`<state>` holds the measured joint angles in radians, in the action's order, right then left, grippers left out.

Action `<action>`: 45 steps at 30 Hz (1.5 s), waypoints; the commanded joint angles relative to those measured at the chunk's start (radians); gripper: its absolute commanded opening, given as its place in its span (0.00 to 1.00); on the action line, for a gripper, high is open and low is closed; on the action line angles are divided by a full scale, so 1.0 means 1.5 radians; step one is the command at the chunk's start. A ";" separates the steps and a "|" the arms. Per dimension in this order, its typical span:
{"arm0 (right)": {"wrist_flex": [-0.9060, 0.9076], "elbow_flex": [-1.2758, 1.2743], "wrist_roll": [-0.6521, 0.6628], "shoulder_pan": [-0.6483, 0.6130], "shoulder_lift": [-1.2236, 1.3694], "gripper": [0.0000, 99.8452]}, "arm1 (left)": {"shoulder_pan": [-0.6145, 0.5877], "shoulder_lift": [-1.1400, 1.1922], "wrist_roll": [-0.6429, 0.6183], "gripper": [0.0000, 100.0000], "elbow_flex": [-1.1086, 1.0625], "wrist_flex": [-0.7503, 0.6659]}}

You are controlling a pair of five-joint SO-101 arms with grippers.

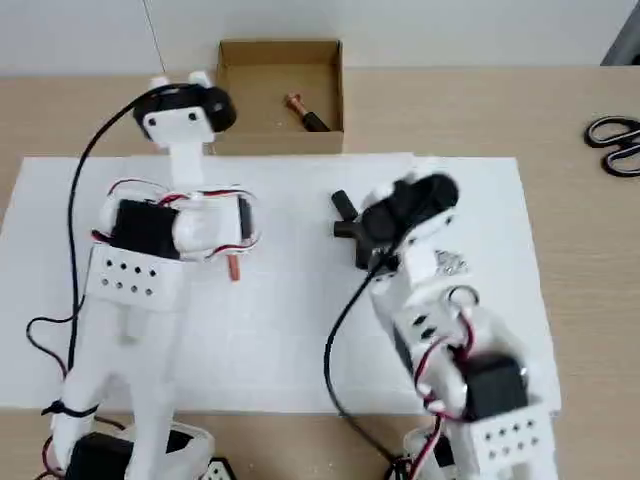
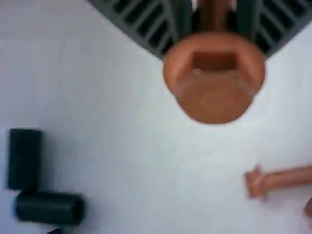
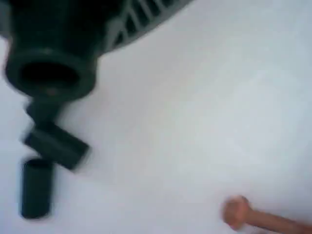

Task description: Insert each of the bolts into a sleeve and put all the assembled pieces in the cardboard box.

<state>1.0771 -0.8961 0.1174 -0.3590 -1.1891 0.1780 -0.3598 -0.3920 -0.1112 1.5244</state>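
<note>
Over the sheet [image 1: 290, 330], a bolt [image 2: 214, 83] is pinched by its shank in the left gripper [image 1: 232, 250] and a sleeve [image 3: 48, 73] is clamped in the right gripper [image 1: 348, 222], both judged light, rigid, slippery, best gripped mid-body.

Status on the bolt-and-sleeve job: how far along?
Done: one orange bolt in a black sleeve lies in the brown cardboard box. In hand: the left gripper is shut on an orange plastic bolt, the right gripper on a black cylindrical sleeve, not yet joined. Left: three loose black sleeves and at least one loose orange bolt on the white sheet.
</note>
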 commanded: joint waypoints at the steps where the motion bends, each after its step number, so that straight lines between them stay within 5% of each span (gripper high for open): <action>1: -0.097 -0.110 -0.002 -0.027 -0.104 0.00 | 0.025 -0.030 -0.006 0.00 0.022 -0.052; 11: -0.190 -0.347 -0.074 -0.056 -0.329 0.00 | 0.036 -0.030 -0.063 0.00 0.133 -0.085; 24: -0.203 -0.389 -0.139 -0.073 -0.392 0.00 | 0.206 -0.092 -0.061 0.00 0.142 -0.151; 30: -0.206 -0.390 -0.179 -0.107 -0.392 0.00 | 0.225 -0.081 -0.062 0.00 0.137 -0.151; 45: -0.207 -0.389 -0.180 -0.121 -0.392 0.00 | 0.224 -0.200 -0.053 0.00 -0.200 -0.420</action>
<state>0.7933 -1.4883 -0.1450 -0.5370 -1.7630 0.5109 -0.5823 -0.4872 -0.3629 0.9766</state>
